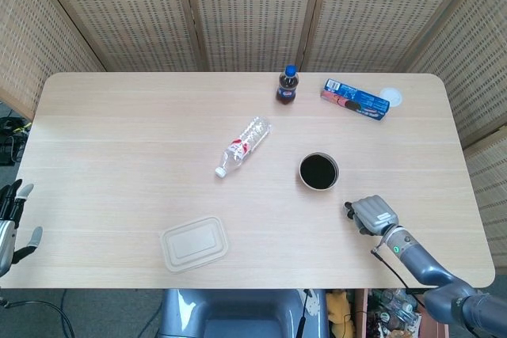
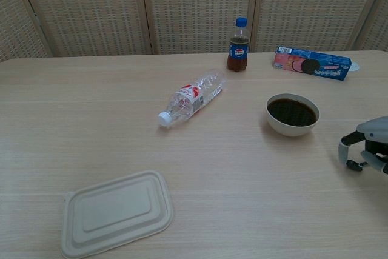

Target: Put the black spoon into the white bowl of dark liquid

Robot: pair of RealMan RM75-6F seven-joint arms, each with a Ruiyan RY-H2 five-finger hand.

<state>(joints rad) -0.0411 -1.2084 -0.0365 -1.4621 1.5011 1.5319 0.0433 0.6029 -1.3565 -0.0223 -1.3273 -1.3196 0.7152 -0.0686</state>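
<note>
White bowl of dark liquid [image 1: 318, 171] sits right of the table's middle; the black spoon cannot be made out in either view. Far left, off the table [image 1: 119, 140] edge, the left hand [image 1: 11, 223] hangs with fingers apart, holding nothing. Next come a pale lidded container [image 1: 194, 243] near the front edge, a clear water bottle [image 1: 242, 146] lying on its side, and an upright cola bottle [image 1: 287, 86] at the back. Beyond the bowl lies a blue biscuit packet [image 1: 355, 99]. The right hand [image 1: 372, 214] rests near the bowl's front right, apart from it, fingers curled down; whether it holds anything I cannot tell.
</note>
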